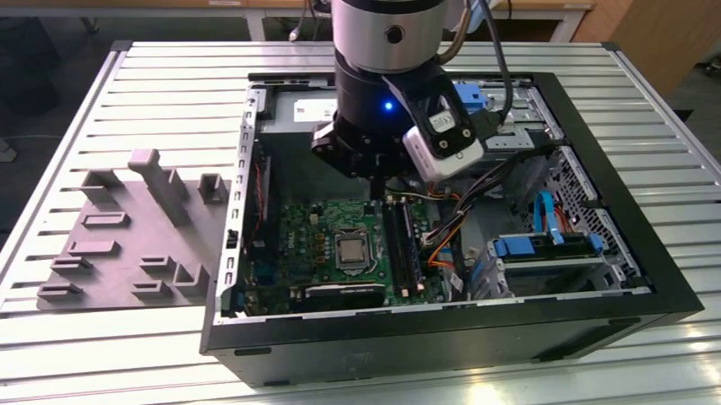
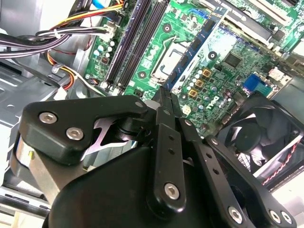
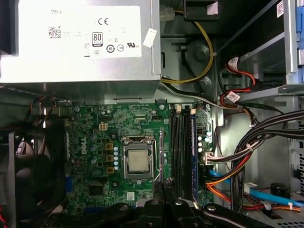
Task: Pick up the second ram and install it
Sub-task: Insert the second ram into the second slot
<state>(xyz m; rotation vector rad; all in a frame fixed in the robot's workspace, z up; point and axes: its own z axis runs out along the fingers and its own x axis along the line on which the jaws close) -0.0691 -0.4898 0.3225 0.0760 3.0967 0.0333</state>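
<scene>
Above the motherboard [image 3: 95, 142], inside the open computer case [image 1: 451, 337], we see the second ram [image 2: 199, 47] pinched edge-on in the gripper [image 2: 164, 95], whose fingers are closed tight on it. The stick hangs beside the processor socket [image 3: 138, 159], not yet over the memory slots [image 3: 179, 152]. To seat it well, we judge it must line up squarely with a free slot, notch matched, then be pressed evenly. We count one held stick, one bluish stick [image 3: 193, 152] apparently seated, what look like four slots, one socket and one fan [image 2: 256, 137].
</scene>
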